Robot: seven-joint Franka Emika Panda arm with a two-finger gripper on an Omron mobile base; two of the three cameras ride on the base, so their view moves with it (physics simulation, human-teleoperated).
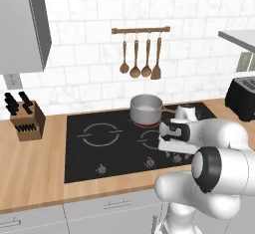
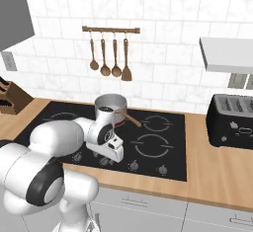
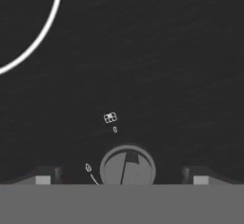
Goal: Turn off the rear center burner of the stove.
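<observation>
The stove [image 1: 79, 151] is a wide black glass cooktop set in the wooden counter. Its rear center burner [image 1: 147, 125] glows red under a small steel saucepan [image 1: 146, 108] with a wooden handle. My gripper [image 3: 121, 175] points down at the front row of silver knobs and is open. In the hand view its fingertips [image 3: 47, 174] stand wide on either side of one round silver knob [image 3: 127, 166] without touching it. A small burner diagram [image 3: 110, 118] is printed just beyond that knob. In the left base view the hand [image 1: 175, 141] hovers over the front right knobs.
A knife block [image 1: 27, 121] sits on the counter left of the stove, a black toaster [image 2: 232, 120] to the right. Wooden utensils [image 1: 140, 58] hang on a rail on the tiled wall. More knobs [image 1: 101, 169] line the stove's front edge. A white ring marking [image 3: 43, 32] curves nearby.
</observation>
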